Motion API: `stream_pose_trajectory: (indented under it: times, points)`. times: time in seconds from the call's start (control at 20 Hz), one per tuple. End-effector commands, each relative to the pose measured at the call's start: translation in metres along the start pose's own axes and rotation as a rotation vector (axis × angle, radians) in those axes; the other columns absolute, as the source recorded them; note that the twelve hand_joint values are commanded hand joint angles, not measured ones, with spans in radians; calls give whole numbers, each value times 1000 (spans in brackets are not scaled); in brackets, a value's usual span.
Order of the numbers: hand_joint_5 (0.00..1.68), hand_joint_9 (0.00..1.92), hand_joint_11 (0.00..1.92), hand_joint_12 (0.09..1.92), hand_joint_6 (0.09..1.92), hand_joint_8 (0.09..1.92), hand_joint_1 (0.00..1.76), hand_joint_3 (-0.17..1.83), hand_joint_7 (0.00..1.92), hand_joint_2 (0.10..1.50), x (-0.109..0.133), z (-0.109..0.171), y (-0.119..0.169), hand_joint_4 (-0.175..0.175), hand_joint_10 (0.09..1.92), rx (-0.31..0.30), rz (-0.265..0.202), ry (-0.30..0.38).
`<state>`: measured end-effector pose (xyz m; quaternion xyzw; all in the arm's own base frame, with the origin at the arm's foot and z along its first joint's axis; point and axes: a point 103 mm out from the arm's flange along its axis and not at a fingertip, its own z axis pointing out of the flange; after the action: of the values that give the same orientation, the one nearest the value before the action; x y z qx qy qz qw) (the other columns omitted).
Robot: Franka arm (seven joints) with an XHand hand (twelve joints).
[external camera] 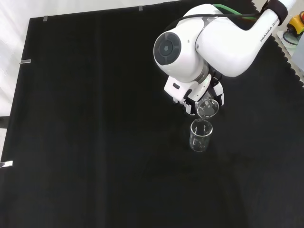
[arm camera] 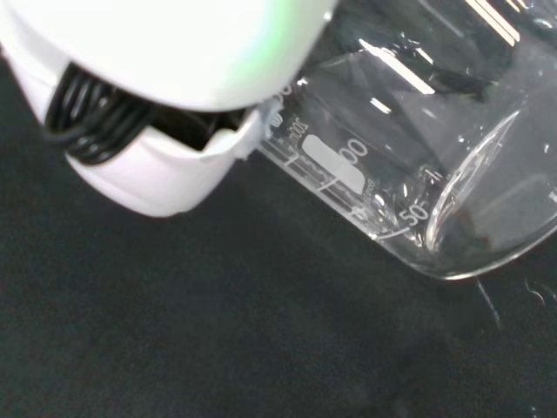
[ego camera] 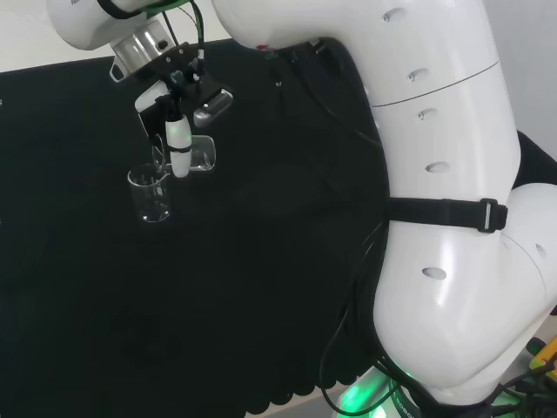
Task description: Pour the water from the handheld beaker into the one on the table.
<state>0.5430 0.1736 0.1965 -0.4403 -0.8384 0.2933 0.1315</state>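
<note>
Black cloth (external camera: 95, 142), hand (ego camera: 178, 139) tilting held beaker (external camera: 207, 108), table beaker (external camera: 200, 136) below

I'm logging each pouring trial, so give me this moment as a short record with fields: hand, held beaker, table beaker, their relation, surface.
hand: the hand is curled round the held beaker
held beaker: clear glass beaker, tipped over on its side, mouth toward the other beaker
table beaker: clear glass beaker, upright on the cloth
relation: in the front view the held beaker's mouth is just above and behind the table beaker's rim
water: cannot tell whether any is flowing
surface: black cloth
</note>
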Motion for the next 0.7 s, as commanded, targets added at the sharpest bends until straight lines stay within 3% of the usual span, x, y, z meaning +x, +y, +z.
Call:
stream_pose_trajectory:
  times: [0.05,0.7]
  points:
    - [1239,1345,993,879,674,525,1449,931,1460,466,2,-1,0,-175,835,7,4,-7]
    - [1240,1345,994,874,673,525,1449,933,1460,465,13,-7,7,-175,838,33,18,-38]
